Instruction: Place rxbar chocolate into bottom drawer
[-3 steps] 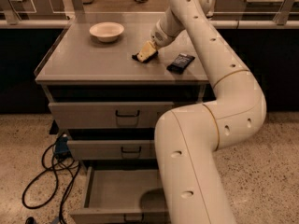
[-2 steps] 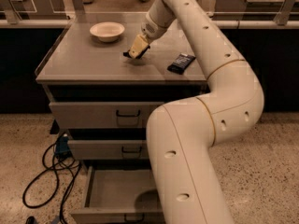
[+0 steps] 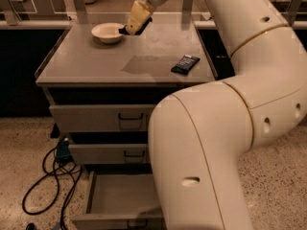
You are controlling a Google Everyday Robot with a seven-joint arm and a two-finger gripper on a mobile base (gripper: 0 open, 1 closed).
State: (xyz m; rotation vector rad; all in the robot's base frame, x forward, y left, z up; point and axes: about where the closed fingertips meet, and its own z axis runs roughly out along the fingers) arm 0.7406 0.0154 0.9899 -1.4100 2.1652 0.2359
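My gripper (image 3: 135,23) hangs above the back of the grey cabinet top (image 3: 96,61), just right of a white bowl. Its yellowish fingers are shut on a small dark flat bar, the rxbar chocolate (image 3: 129,31), which sticks out below the fingertips, clear of the surface. A dark blue wrapped bar (image 3: 185,63) lies on the top at the right. The bottom drawer (image 3: 120,195) is pulled open, and the part of its inside that shows is bare. My arm hides its right part.
The white bowl (image 3: 109,32) stands at the back left of the top. The two upper drawers (image 3: 103,118) are shut. Black cables (image 3: 45,181) lie on the floor left of the cabinet. My large white arm (image 3: 216,143) fills the right foreground.
My gripper has moved left and away from the dark blue bar toward the bowl, carrying the dark bar off the surface. The blue bar has stayed put.
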